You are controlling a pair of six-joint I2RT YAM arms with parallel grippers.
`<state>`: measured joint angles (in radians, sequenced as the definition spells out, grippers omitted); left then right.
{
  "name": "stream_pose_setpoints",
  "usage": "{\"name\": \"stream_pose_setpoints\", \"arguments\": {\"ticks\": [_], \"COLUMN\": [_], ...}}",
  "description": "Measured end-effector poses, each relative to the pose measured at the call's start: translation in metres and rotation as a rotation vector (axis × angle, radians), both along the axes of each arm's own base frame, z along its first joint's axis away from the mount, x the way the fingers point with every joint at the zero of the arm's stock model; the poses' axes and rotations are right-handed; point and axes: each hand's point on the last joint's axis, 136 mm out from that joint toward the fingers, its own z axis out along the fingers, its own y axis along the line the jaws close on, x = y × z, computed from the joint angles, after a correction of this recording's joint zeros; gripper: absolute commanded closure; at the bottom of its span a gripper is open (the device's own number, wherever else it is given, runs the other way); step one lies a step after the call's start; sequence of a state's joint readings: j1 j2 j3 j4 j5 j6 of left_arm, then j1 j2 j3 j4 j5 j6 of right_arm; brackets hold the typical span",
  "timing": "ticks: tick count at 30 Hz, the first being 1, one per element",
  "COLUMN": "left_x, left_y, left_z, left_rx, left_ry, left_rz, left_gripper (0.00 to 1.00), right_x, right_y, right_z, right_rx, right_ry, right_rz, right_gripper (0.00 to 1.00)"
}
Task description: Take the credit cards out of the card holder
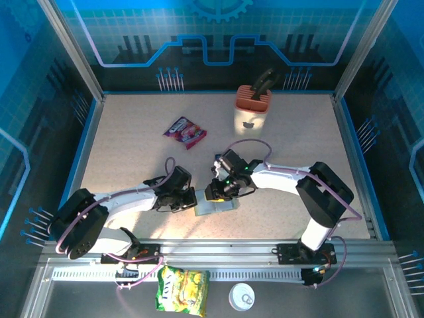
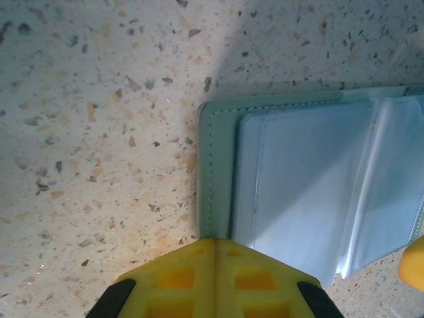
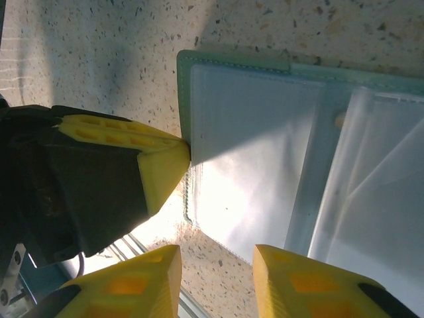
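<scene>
Grey-green folding card holder [image 1: 215, 207] lies open on the speckled surface [image 1: 132, 146], near centre; left hand [image 2: 215, 255], fingers together, pins its left edge, right hand [image 3: 217, 268] hovers jaws apart; extraction pending, next move calls for pinching a card, none discernible.

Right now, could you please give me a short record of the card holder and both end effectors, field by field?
Card holder: lying open on the table, pale inside up
Left end effector: shut, tip against the holder's edge
Right end effector: open, at the holder, holding nothing
Pockets: clear sleeves, contents unclear
Farther back: knife block, snack packet
</scene>
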<state>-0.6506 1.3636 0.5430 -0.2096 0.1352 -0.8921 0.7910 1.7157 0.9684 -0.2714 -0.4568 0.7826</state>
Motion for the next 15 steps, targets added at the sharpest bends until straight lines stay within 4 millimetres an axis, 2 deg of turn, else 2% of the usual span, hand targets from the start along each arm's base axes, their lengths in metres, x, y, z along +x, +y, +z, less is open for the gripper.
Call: {"name": "stream_pose_setpoints", "arguments": {"ticks": [15], "left_x": [0.0], "left_y": [0.0], "left_z": [-0.001], "left_rx": [-0.001], "left_ry": [-0.002], "left_rz": [0.0], "left_gripper": [1.0], "right_x": [-0.006], "right_y": [0.019], "right_z": [-0.012], "right_rx": [0.019], "right_ry": [0.043], "right_rz": [0.051], "right_gripper": [0.67]}}
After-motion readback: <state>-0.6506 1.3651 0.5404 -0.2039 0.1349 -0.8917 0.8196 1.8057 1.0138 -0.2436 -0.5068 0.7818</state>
